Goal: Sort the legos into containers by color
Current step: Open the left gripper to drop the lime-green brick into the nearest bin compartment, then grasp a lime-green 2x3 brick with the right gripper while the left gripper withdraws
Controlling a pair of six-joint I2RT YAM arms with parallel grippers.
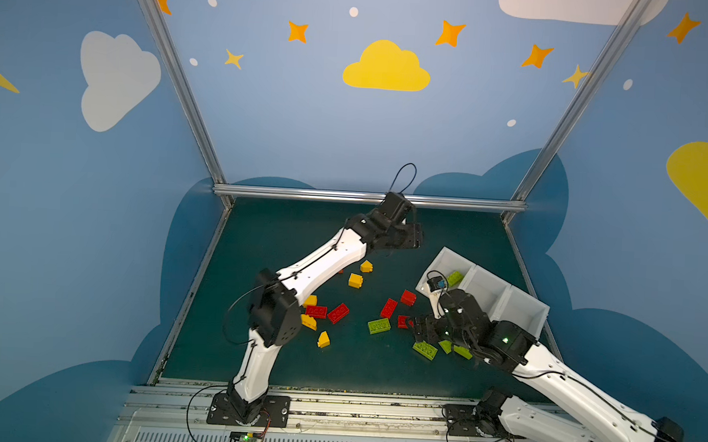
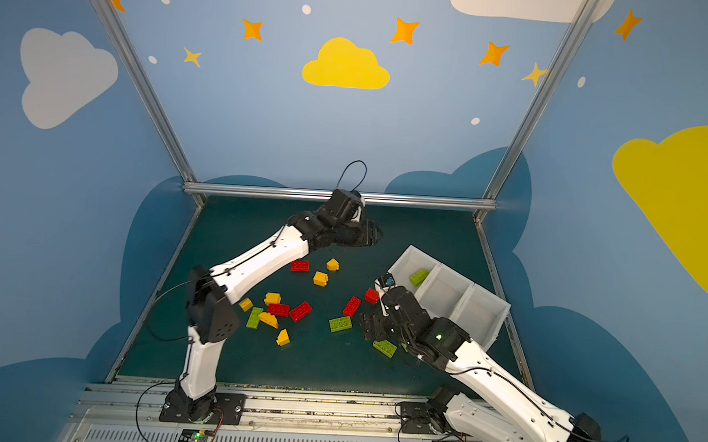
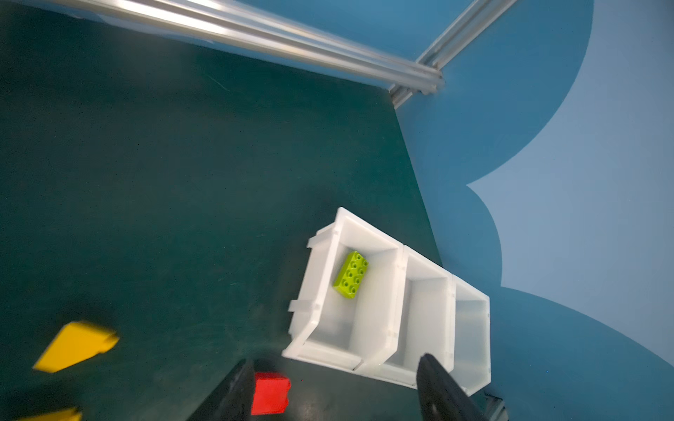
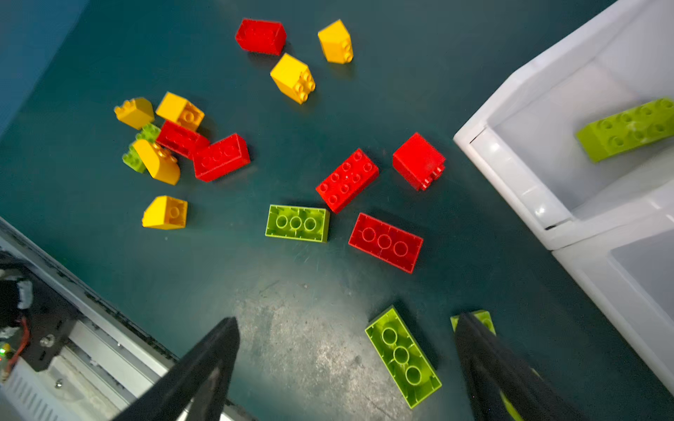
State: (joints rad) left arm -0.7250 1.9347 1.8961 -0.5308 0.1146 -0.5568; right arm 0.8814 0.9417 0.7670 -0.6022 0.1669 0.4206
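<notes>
The left end effector [image 3: 332,361] is seen raised over the bench [image 1: 302,227], its jaws spread apart with nothing gripped. The right end effector [image 4: 348,320] is spread wide, low over an upturned green lego [image 4: 403,355]. One lime lego [image 3: 351,275] is found in the end container [image 3: 372,233], while the other legos [image 1: 338,312] are scattered on the bench.

Dark green surface [image 1: 285,235], cluttered.
Red, lime and yellow studded plastic bricks [image 1: 389,308] lay scattered on it; three joined white plastic bins [image 1: 506,298] stood at its right edge.
</notes>
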